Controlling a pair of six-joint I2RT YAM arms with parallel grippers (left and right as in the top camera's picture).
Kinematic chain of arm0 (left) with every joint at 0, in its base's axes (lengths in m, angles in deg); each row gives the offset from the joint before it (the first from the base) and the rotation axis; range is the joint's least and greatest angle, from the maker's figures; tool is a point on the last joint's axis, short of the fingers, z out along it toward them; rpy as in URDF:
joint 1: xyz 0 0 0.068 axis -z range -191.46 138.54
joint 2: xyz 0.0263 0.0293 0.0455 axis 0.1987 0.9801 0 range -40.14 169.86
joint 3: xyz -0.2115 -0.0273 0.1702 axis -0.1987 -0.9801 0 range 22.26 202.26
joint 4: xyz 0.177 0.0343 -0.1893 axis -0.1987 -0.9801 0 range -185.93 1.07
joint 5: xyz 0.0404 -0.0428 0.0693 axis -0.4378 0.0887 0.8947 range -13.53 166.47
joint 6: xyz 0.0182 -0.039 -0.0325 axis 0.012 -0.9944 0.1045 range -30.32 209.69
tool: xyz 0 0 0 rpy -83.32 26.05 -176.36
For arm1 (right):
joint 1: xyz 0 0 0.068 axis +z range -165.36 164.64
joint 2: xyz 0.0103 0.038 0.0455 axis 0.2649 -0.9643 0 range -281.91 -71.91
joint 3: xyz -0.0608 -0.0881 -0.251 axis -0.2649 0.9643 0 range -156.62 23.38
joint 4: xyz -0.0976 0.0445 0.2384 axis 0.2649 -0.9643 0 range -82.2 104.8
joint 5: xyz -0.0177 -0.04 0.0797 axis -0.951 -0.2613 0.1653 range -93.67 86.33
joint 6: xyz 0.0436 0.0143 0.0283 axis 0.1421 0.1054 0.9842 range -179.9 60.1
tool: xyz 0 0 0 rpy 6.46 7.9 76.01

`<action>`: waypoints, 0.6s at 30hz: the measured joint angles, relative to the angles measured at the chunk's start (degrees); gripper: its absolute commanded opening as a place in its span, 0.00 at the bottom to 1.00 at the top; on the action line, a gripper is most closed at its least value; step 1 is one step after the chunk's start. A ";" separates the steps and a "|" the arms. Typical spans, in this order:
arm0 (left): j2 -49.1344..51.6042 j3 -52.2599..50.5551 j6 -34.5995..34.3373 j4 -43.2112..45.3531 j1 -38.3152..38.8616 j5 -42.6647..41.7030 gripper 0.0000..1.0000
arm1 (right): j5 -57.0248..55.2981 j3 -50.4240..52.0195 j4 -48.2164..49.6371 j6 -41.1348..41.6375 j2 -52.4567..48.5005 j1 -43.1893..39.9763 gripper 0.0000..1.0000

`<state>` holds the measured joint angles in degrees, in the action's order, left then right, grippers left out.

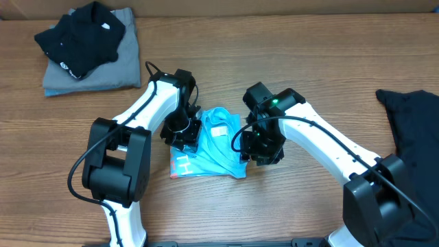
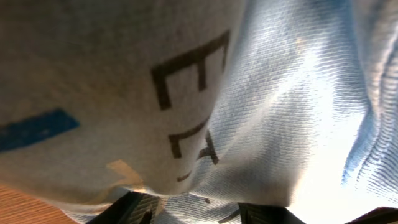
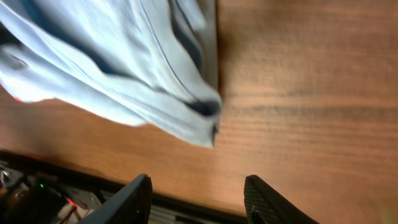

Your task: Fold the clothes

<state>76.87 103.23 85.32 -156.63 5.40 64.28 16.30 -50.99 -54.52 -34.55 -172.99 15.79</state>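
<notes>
One light blue T-shirt (image 1: 216, 147) lies half-folded mid-table between your two arms, right gripper (image 3: 198, 182) spread and empty beside its edge, left gripper (image 1: 184, 134) buried in cloth, grip unclear; you next need a fresh edge hold to fold again, while two dark pieces, black garment (image 1: 79, 38) far left and dark garment (image 1: 411, 116) far right, wait

The light blue T-shirt (image 3: 124, 68) fills the upper left side, and its bunched corner reaches toward the middle over the wooden table (image 3: 311, 93). Below, the right gripper (image 3: 199, 202) has its two fingers apart, holding nothing, clear of the cloth
</notes>
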 measured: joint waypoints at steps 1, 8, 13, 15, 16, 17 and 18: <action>-0.02 0.00 -0.02 0.02 0.02 -0.04 0.50 | -0.11 0.00 1.25 -0.22 0.00 0.00 0.51; -0.13 0.00 -0.17 0.09 0.04 0.26 0.46 | 0.81 -0.09 16.00 -4.22 0.00 0.02 0.44; -0.11 0.31 -1.07 -0.59 -0.42 0.17 0.43 | 0.76 -0.22 26.95 -3.04 0.00 0.00 0.38; -0.11 1.20 -1.27 -2.16 -1.36 0.26 0.44 | 0.76 -0.22 29.40 -1.53 -0.15 0.00 0.40; -0.11 1.90 -1.29 -3.08 -2.05 0.33 0.44 | 0.76 -0.24 30.34 -0.94 -0.28 0.00 0.42; -0.09 2.78 -1.29 -4.09 -2.86 0.48 0.45 | 0.76 -0.24 31.10 -0.26 -0.66 0.00 0.46; -0.09 3.67 -1.27 -4.81 -3.58 0.50 0.47 | 0.74 -0.24 31.71 -0.04 -1.03 0.02 0.48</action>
<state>76.78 106.90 84.06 -161.44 1.82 64.78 17.04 -51.23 -22.80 -34.60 -174.02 15.82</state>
